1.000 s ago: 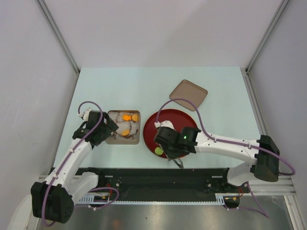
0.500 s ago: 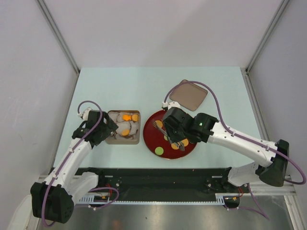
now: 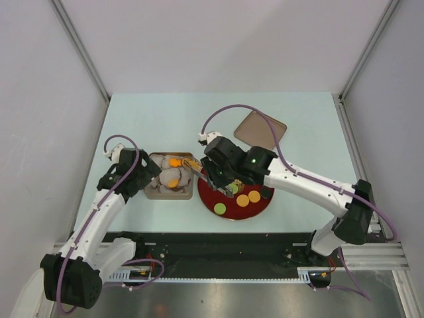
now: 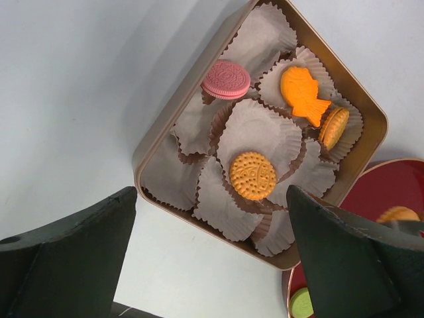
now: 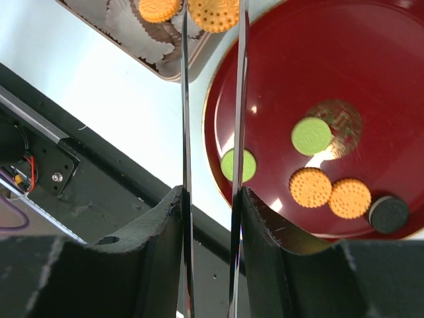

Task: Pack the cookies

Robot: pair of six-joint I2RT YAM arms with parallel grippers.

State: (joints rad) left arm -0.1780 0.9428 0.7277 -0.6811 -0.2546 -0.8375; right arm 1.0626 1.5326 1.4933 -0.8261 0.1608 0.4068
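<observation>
On the pale table [image 3: 165, 119], the dark-red plate [image 3: 207, 197] sits just right of the brown box [image 3: 169, 197] lined with paper cups [image 4: 255, 129]. A second ago the right gripper [image 3: 214, 180] hung over the plate's near edge. Now it reaches the box's right edge, thin fingers clamped on an orange cookie [image 5: 213, 13]. The left gripper [image 4: 211, 199] hovers over the box, jaws wide apart, barely shifted. Two green cookies [image 5: 311, 136], two orange rounds [image 5: 310, 187] and a black cookie [image 5: 388, 213] lie on the plate. Embossing on the boxed pink cookie [image 4: 226, 79] is too fine to read.
</observation>
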